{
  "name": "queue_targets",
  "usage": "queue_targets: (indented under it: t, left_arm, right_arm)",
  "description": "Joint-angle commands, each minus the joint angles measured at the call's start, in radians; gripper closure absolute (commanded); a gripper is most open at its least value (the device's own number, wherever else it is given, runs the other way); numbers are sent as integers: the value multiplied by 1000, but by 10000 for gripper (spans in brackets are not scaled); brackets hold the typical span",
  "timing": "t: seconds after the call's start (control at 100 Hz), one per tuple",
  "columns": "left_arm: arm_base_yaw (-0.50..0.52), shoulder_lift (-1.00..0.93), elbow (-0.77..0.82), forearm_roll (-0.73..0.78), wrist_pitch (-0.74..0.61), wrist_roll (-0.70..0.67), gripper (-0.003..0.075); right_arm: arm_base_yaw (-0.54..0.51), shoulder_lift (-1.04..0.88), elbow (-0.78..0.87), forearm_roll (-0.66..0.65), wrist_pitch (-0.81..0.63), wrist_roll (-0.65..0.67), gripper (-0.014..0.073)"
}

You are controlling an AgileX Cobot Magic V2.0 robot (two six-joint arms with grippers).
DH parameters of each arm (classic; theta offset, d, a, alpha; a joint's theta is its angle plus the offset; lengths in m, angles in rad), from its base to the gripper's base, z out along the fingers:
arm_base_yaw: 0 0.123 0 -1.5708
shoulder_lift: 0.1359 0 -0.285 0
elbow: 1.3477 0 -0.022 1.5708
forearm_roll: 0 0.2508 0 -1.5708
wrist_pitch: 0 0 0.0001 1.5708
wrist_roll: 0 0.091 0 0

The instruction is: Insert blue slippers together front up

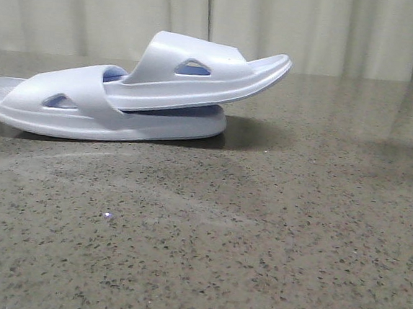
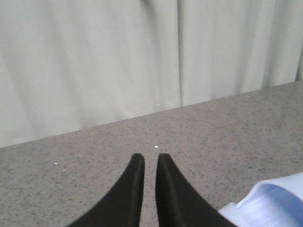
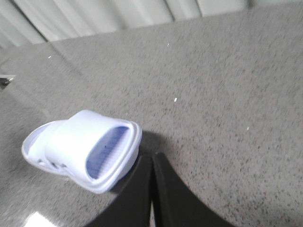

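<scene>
Neither gripper is seen in the front view. In the left wrist view the left gripper [image 2: 150,158] is seen with its black fingers nearly pressed together, a thin gap left between the tips, and nothing is held. In the right wrist view the right gripper [image 3: 152,158] is seen with its fingers pressed together, also holding nothing.

The blue slippers [image 1: 136,94] are found on the left part of the desk [image 1: 272,225], already nested: the upper slipper [image 1: 199,71] is tucked under the strap of the lower slipper [image 1: 87,111], its free end tilted up and overhanging to the right, while the lower one lies flat on its sole. The insertion is judged to be essentially done.

If anything is left, it is judged to be a clean retreat. The pair is best left untouched, since the raised end of the upper slipper could be tipped or pulled out by a brush from a finger; both arms are best drawn up and away from the stack.

The left arm is held low, aimed toward the curtain [image 2: 94,61], with a slipper edge [image 2: 274,201] just beside its fingers. The right arm is held above the desk, angled down, with the slippers close to its fingertips; whether they touch cannot be told.
</scene>
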State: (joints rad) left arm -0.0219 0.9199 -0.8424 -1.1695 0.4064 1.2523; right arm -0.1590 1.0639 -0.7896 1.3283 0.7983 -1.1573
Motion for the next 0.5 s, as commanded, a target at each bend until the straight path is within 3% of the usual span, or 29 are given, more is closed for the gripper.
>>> queue_targets:
  t: [0.0, 0.19, 0.34, 0.49]
  left_arm:
    - [-83, -69, 58, -43, -156, 61, 705]
    - [-285, -166, 231, -173, -362, 87, 705]
    - [-389, -256, 342, -192, -438, 87, 705]
    - [-419, -373, 447, -241, -489, 87, 705]
  right_arm:
    - [93, -106, 66, 136, -205, -96, 672]
    - [314, -246, 246, 163, -520, -163, 672]
    - [413, -351, 393, 185, -639, -163, 672]
    - [450, -465, 507, 229, -696, -163, 672]
